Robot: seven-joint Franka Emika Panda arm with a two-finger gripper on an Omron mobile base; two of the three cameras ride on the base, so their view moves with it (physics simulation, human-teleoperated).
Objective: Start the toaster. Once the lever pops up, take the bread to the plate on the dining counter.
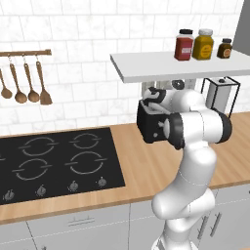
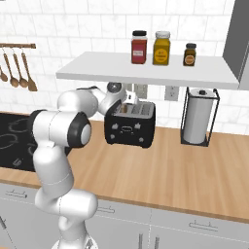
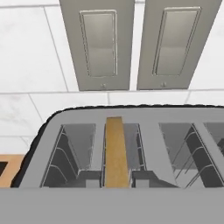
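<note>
The black toaster [image 2: 130, 127] with its silver slotted top [image 3: 48, 131] stands on the wood worktop [image 2: 194, 170] under a white shelf. The bread [image 3: 116, 153], a thin brown slice seen edge-on, stands upright in the second slot from the toaster's left end. My gripper [image 2: 128, 100] reaches down onto that slot from the left, shut on the bread [image 2: 125, 110]. In the hand view the slice runs straight to the bottom middle, where my fingertips show on either side of it. From the left base view my gripper [image 1: 152, 101] sits on top of the toaster [image 1: 149, 126]. The lever is too small to make out. Plate and dining counter are out of view.
A black hob [image 1: 58, 161] lies to the toaster's left. The white shelf [image 2: 146, 70] with three jars [image 2: 161, 48] hangs close above the toaster. A paper towel holder [image 2: 198, 116] stands to the right. Wooden spoons [image 1: 24, 85] hang on the tiled wall.
</note>
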